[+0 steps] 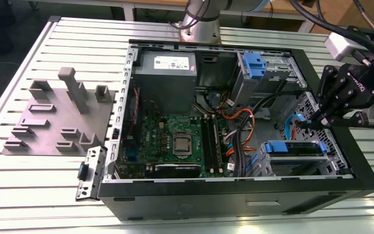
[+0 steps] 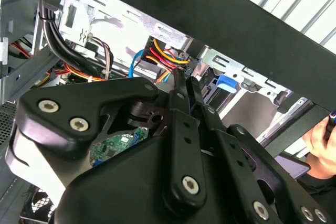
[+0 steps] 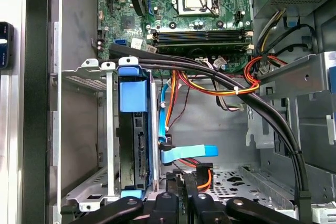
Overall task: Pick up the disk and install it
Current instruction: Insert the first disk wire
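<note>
An open computer case lies on a slatted metal table, with a grey fixture block well apart from it on the exterior view's left. Inside the case are one motherboard, one grey power supply box, and bundles of orange, red and black cables running across the middle, just beside the drive bay. Two blue-fronted units show in the exterior view: one in the far upper cage, and the disk seated in the near lower cage at the exterior view's right. In the first wrist view the disk stands edge-on inside its metal cage, a blue data cable just beside it. The gripper hangs inside the case above the disk, jaws drawn together with a cable end between them. In the second wrist view a person's hand appears beyond the case edge.
</note>
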Motion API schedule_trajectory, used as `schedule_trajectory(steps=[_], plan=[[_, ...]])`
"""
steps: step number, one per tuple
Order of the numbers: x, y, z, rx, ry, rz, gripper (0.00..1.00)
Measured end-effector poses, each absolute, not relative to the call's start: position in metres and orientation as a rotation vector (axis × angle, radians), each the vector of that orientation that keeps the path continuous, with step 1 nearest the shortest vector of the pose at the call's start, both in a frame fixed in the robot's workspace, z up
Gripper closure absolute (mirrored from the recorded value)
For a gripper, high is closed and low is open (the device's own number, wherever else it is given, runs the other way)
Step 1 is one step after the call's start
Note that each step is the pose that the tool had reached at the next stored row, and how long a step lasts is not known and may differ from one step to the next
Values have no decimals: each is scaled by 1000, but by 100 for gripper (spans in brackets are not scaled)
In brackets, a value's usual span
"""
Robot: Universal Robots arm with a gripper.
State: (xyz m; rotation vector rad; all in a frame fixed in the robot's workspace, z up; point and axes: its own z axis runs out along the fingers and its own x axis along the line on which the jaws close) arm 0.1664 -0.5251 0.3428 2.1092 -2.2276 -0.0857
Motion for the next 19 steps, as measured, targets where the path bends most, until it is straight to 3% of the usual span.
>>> schedule_trajectory(steps=[2, 3, 9, 11, 19], plan=[[166, -525, 344, 2109, -2227, -86, 83], [166, -525, 344, 2109, -2227, -87, 76], [166, -525, 343, 2114, -2231, -100, 76], [166, -525, 343, 2116, -2233, -104, 84], [163, -525, 343, 2121, -2236, -114, 84]])
